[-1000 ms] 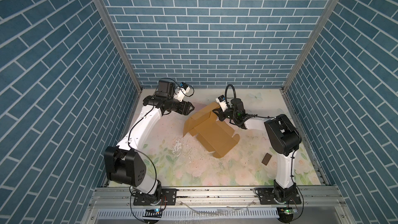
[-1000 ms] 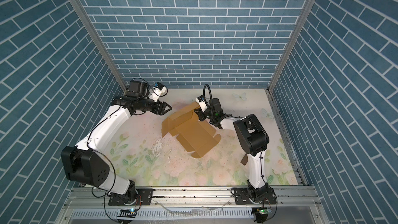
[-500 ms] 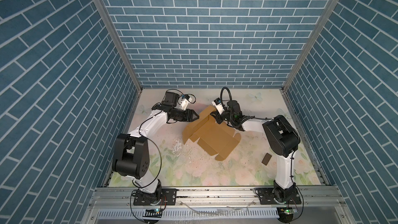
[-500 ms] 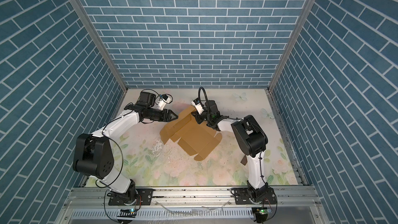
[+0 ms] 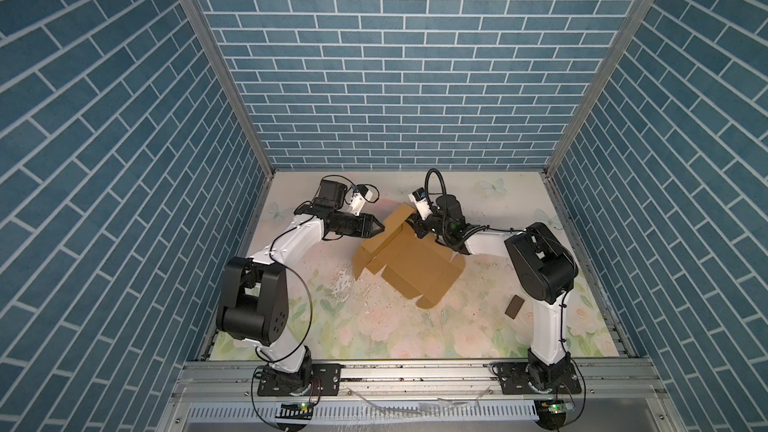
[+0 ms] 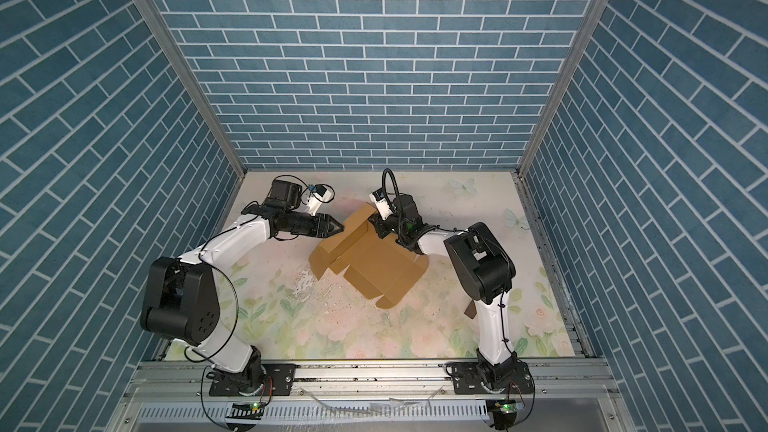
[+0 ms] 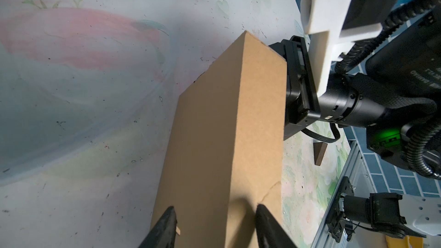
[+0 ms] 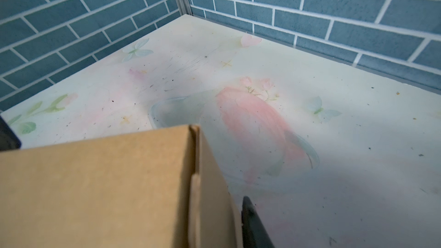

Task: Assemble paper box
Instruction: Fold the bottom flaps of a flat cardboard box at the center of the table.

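We are looking at a pale floral mat (image 5: 374,326) that is covering the table, printed with pink blooms, green leaves and a faint butterfly (image 5: 492,187). A small dark brown chip (image 5: 514,306) is lying flat on the mat toward the right side, and it is also showing at the edge of the left wrist view. White flecks (image 5: 343,284) are lying scattered across the mat's middle, well apart from the chip. Blue brick walls (image 5: 395,76) are enclosing three sides. An aluminium rail (image 5: 415,371) is running along the front edge.
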Controlling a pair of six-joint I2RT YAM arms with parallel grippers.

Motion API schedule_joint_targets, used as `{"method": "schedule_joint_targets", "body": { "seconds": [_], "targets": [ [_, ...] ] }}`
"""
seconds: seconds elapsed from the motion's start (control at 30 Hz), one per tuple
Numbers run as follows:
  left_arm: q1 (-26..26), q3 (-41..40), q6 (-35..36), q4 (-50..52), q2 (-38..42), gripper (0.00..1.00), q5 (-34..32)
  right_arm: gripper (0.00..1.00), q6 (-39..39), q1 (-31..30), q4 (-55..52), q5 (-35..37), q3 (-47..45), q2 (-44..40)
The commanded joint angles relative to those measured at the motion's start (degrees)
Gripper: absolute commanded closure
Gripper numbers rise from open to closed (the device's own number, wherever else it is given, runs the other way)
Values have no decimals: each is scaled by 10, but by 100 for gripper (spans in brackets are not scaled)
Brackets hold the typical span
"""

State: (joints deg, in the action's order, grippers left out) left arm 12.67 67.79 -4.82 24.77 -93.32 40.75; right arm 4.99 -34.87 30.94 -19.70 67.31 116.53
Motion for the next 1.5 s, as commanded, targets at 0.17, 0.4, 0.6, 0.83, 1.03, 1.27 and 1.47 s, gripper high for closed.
{"method": "schedule_joint_targets", "body": {
  "seconds": [0.17,0.4,0.6,0.83,1.03,1.27,1.47],
  "targets": [
    [2,-2,12,17,-13,46,-20,66,109,-5,56,20,21,46],
    [3,3,4,17,-12,46,-19,72,118,-12,57,30,14,59],
    [2,3,1,20,-6,46,-13,83,111,-16,76,43,-4,50],
    [2,12,-1,24,-6,46,-14,69,85,-18,65,57,-19,22],
    [2,14,-1,29,-6,46,-20,56,91,-19,56,59,-30,25],
    [2,12,-4,28,-5,46,-16,63,93,-20,69,59,-32,38],
    [2,7,-15,18,-6,46,-5,75,91,-21,78,58,-24,50]
  ]
}}
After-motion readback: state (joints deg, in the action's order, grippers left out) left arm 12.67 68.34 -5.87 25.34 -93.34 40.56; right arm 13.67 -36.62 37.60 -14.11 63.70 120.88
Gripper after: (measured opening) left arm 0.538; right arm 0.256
